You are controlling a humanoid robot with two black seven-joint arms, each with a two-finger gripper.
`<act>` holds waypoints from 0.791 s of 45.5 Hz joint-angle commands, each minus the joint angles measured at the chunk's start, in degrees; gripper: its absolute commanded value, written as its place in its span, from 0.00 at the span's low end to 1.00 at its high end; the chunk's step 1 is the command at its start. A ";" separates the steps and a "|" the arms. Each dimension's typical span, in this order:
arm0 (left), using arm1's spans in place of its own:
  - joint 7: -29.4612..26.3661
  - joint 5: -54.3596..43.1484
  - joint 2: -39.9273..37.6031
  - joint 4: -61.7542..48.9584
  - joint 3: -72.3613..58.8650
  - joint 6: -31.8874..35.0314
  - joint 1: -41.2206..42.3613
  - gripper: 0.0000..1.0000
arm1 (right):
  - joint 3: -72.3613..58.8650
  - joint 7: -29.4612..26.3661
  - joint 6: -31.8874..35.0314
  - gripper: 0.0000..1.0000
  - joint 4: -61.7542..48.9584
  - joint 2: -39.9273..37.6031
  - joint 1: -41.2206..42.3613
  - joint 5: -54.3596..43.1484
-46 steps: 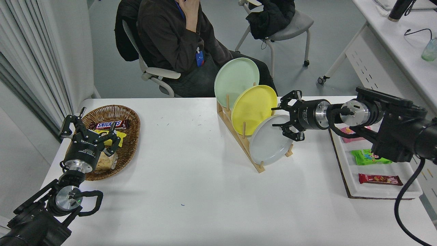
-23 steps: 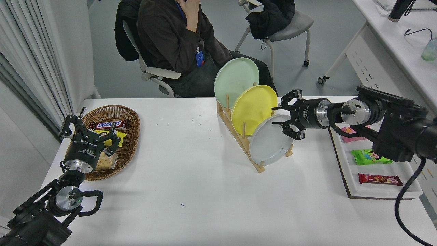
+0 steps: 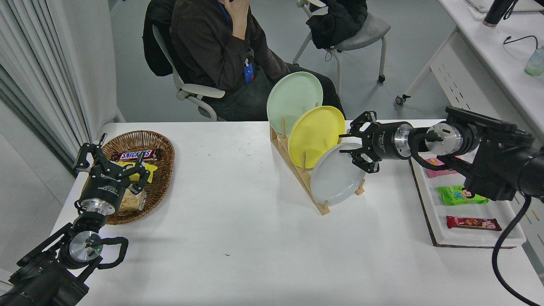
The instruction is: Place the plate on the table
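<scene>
Grey plate: standing on edge, tilted, in the nearest slot of the wooden rack near the desk's middle, just in front of the yellow plate and the green plate. Likely stiff, light, smooth and slippery, perhaps breakable if dropped; the exposed upper right rim is offering the best hold, pinched across its thickness. Right gripper: reaching in slanted down from the right, arm stretching leftward over the snack tray, fingers spread and straddling the plate's upper rim, apparently not clamping yet. Left gripper: resting parked at the near left, fingers spread, over the basket.
</scene>
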 commanded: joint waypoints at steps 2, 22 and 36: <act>-0.04 0.00 0.00 0.00 0.03 0.00 0.00 0.98 | 0.00 -0.09 0.00 0.31 0.09 -0.01 0.10 0.09; 0.05 0.00 0.00 0.00 0.03 0.00 0.00 0.98 | 0.00 -0.09 0.00 0.27 0.09 -0.01 0.19 0.00; 0.05 0.00 0.00 0.00 0.03 0.00 0.00 0.98 | 0.08 -1.58 0.18 0.22 0.17 -0.45 0.19 0.09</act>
